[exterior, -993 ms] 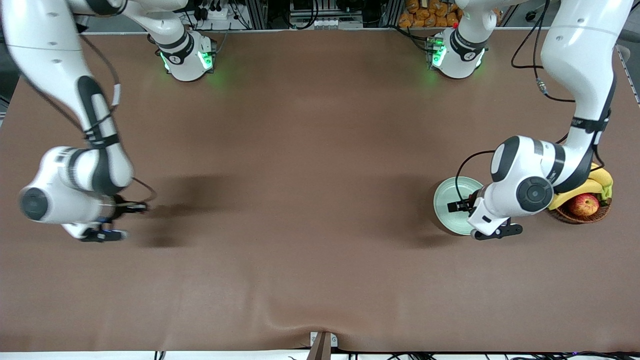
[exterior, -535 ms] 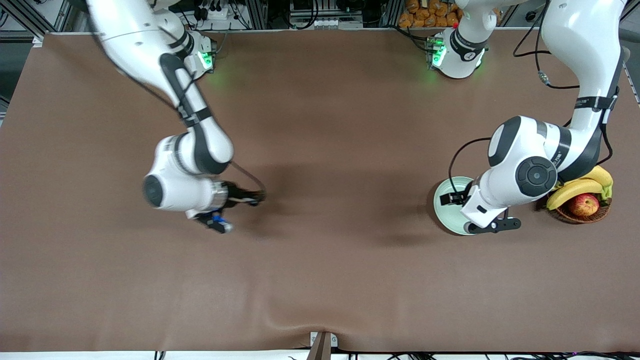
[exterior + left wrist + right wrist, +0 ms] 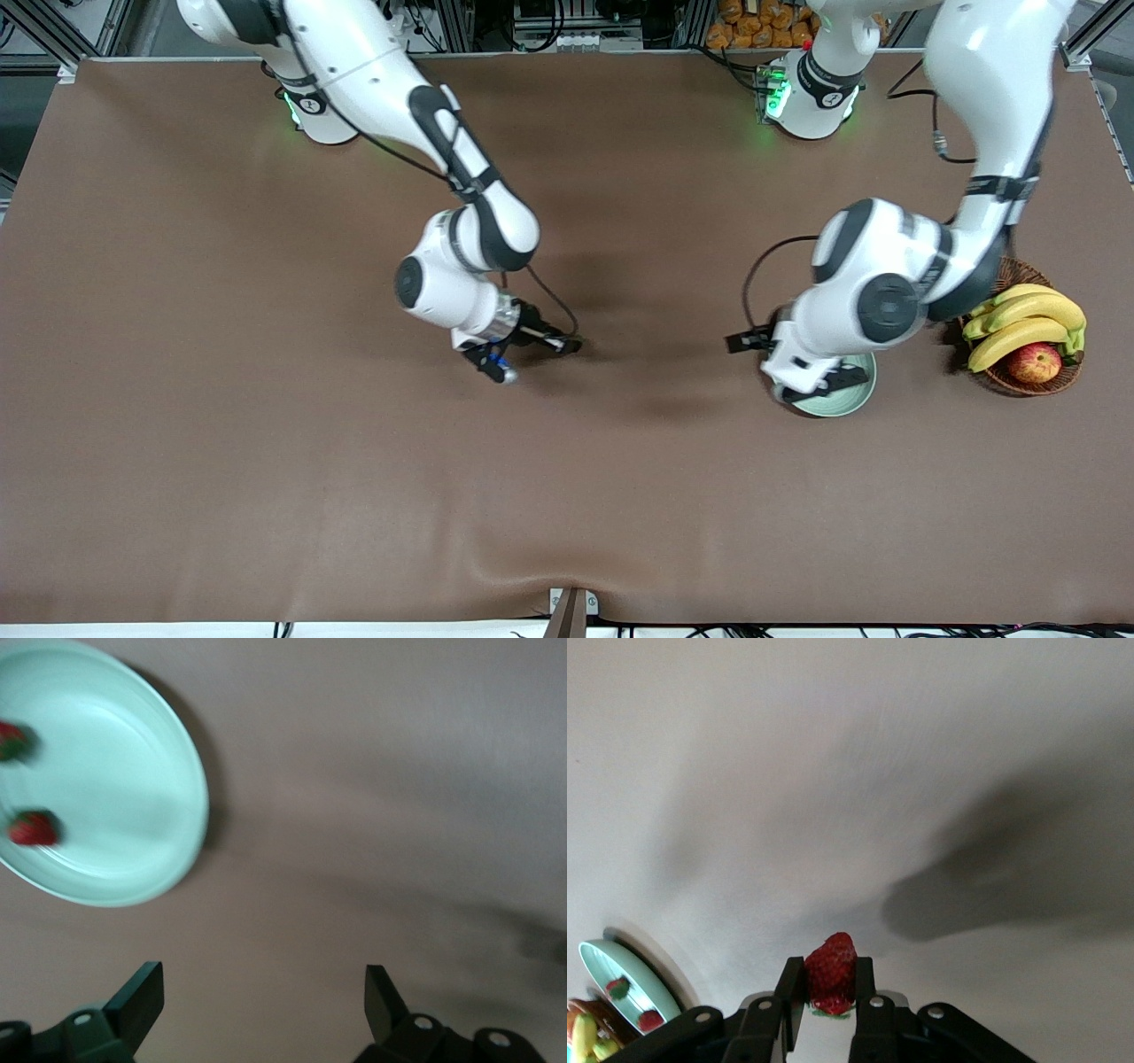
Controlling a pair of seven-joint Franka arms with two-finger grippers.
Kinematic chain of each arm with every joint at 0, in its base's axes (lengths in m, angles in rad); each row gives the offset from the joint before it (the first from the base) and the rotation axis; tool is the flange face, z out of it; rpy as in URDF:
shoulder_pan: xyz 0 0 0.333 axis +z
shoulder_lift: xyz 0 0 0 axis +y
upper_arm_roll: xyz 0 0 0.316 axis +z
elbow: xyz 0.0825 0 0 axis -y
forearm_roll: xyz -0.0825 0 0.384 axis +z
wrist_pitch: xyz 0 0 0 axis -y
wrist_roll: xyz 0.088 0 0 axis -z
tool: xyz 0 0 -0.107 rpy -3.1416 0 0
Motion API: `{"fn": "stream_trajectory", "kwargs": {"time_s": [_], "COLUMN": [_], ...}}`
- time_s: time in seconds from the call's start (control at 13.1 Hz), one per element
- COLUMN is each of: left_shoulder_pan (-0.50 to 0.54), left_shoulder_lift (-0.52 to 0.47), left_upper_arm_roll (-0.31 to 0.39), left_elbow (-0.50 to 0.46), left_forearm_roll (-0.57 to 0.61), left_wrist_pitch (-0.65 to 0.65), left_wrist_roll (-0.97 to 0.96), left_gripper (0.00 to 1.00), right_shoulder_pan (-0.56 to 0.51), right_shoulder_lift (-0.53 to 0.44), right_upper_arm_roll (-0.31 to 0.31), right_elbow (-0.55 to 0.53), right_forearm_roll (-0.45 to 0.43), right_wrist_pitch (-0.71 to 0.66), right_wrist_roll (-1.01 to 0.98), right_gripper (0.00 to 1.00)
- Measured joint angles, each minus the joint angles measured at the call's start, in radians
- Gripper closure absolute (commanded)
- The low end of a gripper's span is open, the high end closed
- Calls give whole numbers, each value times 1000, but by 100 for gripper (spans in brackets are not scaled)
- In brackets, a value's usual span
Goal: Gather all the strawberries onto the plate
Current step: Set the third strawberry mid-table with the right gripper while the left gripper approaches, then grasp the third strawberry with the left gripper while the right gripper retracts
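While my right gripper (image 3: pixel 829 992) hangs over mid-table clamped on the last strawberry (image 3: pixel 831 973), the plate (image 3: pixel 852 395) (two berries in it) lies toward the left arm's end, under my spread-open left gripper (image 3: pixel 266 1005).

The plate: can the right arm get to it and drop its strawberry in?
Probably not. The right gripper, shut on a strawberry, is over bare table, and the open left gripper stands between it and the plate. And the plate lies far over on the left arm's side.
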Motion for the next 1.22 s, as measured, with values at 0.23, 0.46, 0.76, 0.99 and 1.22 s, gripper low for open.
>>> {"fn": "stream_trajectory", "kwargs": {"time_s": [0.23, 0.46, 0.76, 0.99, 1.22], "left_shoulder_pan": [-44, -66, -109, -155, -240], "left_shoulder_lift": [50, 87, 117, 133, 172], "left_upper_arm_roll": [1, 1, 1, 0, 3], "left_elbow": [-1, -1, -1, 0, 27], "left_forearm_roll": [0, 0, 0, 0, 0], "left_wrist_pitch": [47, 97, 156, 219, 288], "left_wrist_roll": [-77, -141, -204, -309, -455], "left_gripper": [0, 0, 0, 0, 0], "right_shoulder_pan": [36, 39, -18, -158, -332], "right_shoulder_lift": [55, 67, 62, 10, -111], "right_upper_arm_roll": [-1, -7, -28, -37, -39], "right_elbow": [74, 87, 86, 83, 83], "right_forearm_roll": [9, 13, 16, -64, -293], "right_wrist_pitch": [66, 86, 80, -83, -363], "right_wrist_roll": [107, 119, 120, 117, 117], "right_gripper": [5, 0, 0, 0, 0]}}
